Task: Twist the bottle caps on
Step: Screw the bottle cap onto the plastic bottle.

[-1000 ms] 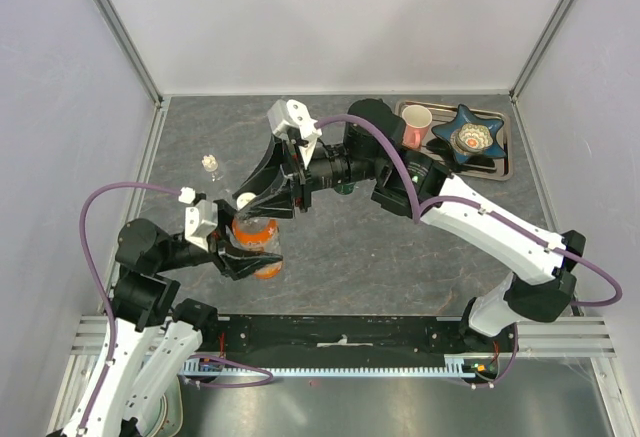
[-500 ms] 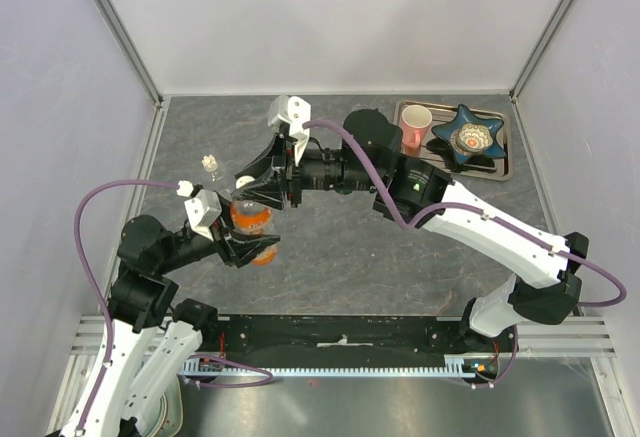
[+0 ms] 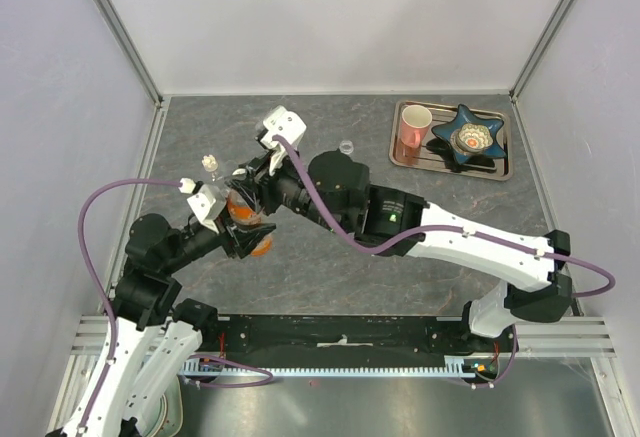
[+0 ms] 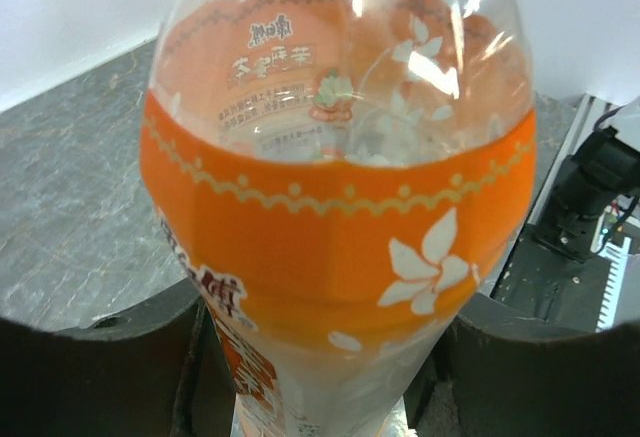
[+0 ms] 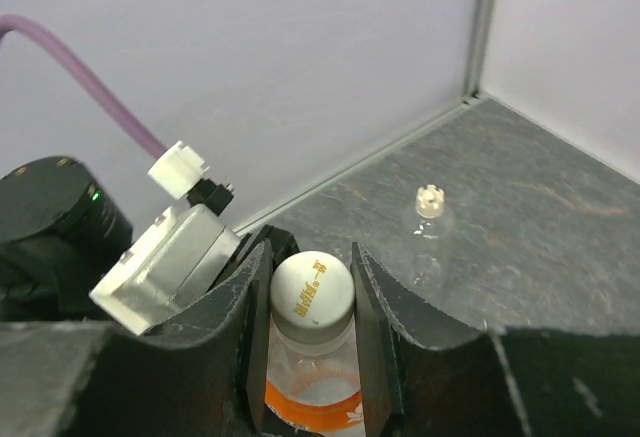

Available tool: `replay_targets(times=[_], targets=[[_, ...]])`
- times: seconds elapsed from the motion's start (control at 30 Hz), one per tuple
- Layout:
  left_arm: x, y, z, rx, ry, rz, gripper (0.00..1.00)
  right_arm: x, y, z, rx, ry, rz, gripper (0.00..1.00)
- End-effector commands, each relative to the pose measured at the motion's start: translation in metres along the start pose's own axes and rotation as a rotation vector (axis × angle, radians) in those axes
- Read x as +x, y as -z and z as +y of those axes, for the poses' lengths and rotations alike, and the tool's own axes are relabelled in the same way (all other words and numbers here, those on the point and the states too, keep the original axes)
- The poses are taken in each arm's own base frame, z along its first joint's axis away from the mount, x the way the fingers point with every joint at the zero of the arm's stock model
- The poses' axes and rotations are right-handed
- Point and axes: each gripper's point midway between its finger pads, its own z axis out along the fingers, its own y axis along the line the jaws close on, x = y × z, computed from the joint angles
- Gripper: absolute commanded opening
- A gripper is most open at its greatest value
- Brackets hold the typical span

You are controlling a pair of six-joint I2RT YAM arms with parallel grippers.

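Capping step: the left claw [image 4: 320, 357] clamps the orange drink bottle [image 4: 330, 227] between its fingers, while the right claw [image 5: 310, 322] pinches the white cap [image 5: 312, 292] between its own; turning should run coaxial with the neck, untilted, lest threads cross.

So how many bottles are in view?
2: the orange bottle in the left gripper, the tiny clear bottle standing beyond it. A small clear thing near the tray may be another.

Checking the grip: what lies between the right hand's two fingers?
A small white round plastic cap atop the orange-labelled plastic bottle, shown in the right wrist view.
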Motion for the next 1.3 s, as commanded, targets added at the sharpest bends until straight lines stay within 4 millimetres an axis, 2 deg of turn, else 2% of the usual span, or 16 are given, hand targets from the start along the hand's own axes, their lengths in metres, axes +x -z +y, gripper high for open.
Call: replay_targets(times=[0.0,0.03,0.07,0.2,0.23,0.27,0.3,0.33,0.53,0.7,0.8,0.87,0.93,1.1,1.13,1.27], targets=[[-0.043,0.001,0.031,-0.168,-0.108,-0.160,0.02,0.117,-0.002,0.012,0.126,-0.012,0.304,0.00],[-0.042,0.001,0.033,-0.177,-0.112,-0.158,0.02,0.118,-0.002,0.016,0.149,-0.021,0.295,0.00],[-0.040,0.002,0.035,-0.190,-0.113,-0.155,0.02,0.123,-0.006,0.011,0.210,-0.010,0.291,0.00],[-0.030,0.001,0.043,-0.223,-0.111,-0.135,0.02,0.130,-0.011,0.012,0.319,0.010,0.274,0.00],[-0.028,0.001,0.044,-0.228,-0.113,-0.134,0.02,0.126,-0.012,0.017,0.324,0.009,0.261,0.02],[-0.026,0.001,0.044,-0.227,-0.111,-0.128,0.02,0.131,-0.015,0.016,0.347,0.016,0.264,0.07],[-0.025,0.001,0.045,-0.228,-0.113,-0.128,0.02,0.129,-0.016,0.014,0.372,0.018,0.253,0.17],[-0.024,0.001,0.045,-0.230,-0.114,-0.125,0.02,0.122,-0.018,0.018,0.374,0.006,0.234,0.20],[-0.026,0.004,0.048,-0.254,-0.129,-0.132,0.02,0.108,-0.027,0.027,0.411,0.016,0.182,0.34],[-0.024,0.004,0.050,-0.264,-0.119,-0.129,0.02,0.094,-0.026,0.032,0.396,0.006,0.154,0.44],[-0.021,0.004,0.047,-0.249,-0.119,-0.122,0.02,0.077,-0.021,0.039,0.335,0.011,0.130,0.51],[-0.019,0.003,0.045,-0.236,-0.115,-0.114,0.02,0.056,-0.014,0.041,0.297,0.008,0.098,0.55],[-0.015,0.003,0.044,-0.225,-0.108,-0.105,0.02,0.031,-0.005,0.044,0.254,-0.017,0.055,0.66],[-0.010,0.000,0.029,-0.140,-0.108,-0.091,0.02,-0.009,0.016,0.056,0.116,0.000,-0.001,0.69],[-0.009,0.000,0.027,-0.125,-0.106,-0.086,0.02,-0.023,0.025,0.052,0.103,-0.007,-0.023,0.69],[-0.007,-0.002,0.005,-0.001,-0.102,-0.074,0.02,-0.047,0.048,0.058,-0.060,-0.010,-0.034,0.68]])
